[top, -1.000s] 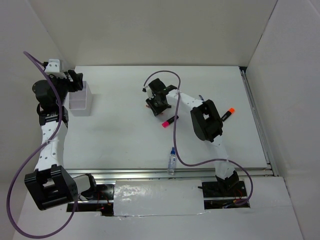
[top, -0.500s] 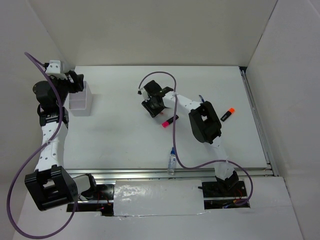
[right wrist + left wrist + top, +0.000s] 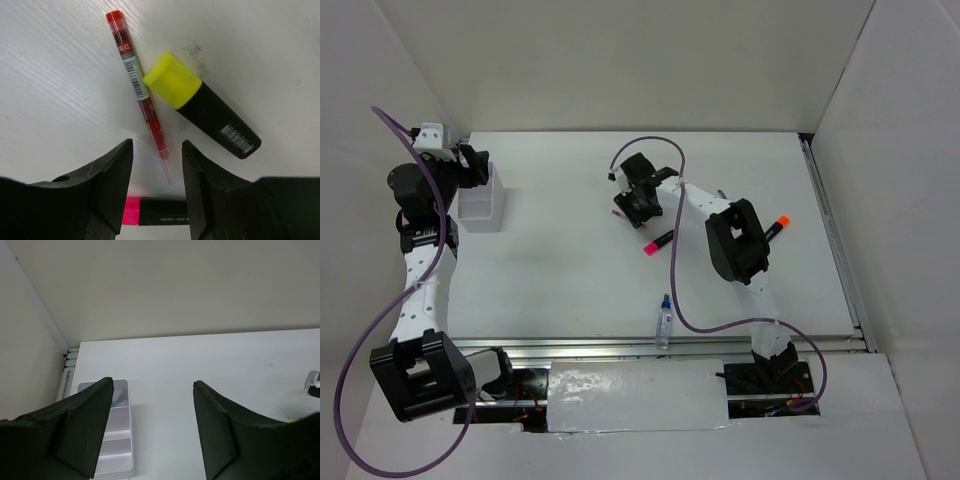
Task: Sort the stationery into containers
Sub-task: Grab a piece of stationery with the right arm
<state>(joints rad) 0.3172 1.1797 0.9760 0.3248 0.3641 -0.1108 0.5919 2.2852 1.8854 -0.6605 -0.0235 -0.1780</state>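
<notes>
My right gripper (image 3: 157, 160) is open, low over the table, its jaws either side of the tip end of a thin red pen (image 3: 140, 95). A yellow-capped black highlighter (image 3: 200, 102) lies beside the pen. A pink-capped highlighter (image 3: 155, 210) (image 3: 658, 241) lies just in front and to the right of the jaws. An orange-capped highlighter (image 3: 776, 228) lies to the right. A clear blue-capped bottle (image 3: 664, 322) lies near the front edge. The white compartment box (image 3: 117, 440) (image 3: 482, 200) sits at the far left. My left gripper (image 3: 150, 430) is open and empty, just right of and above the box.
White walls close in on the left, back and right of the table. A metal rail (image 3: 660, 347) runs along the front edge. A pale blue thing lies in the box's far compartment (image 3: 118, 396). Purple cables loop off both arms.
My right gripper swung a little left and then back right over the red pen and yellow highlighter. The left arm has barely moved. Nothing was picked up.
</notes>
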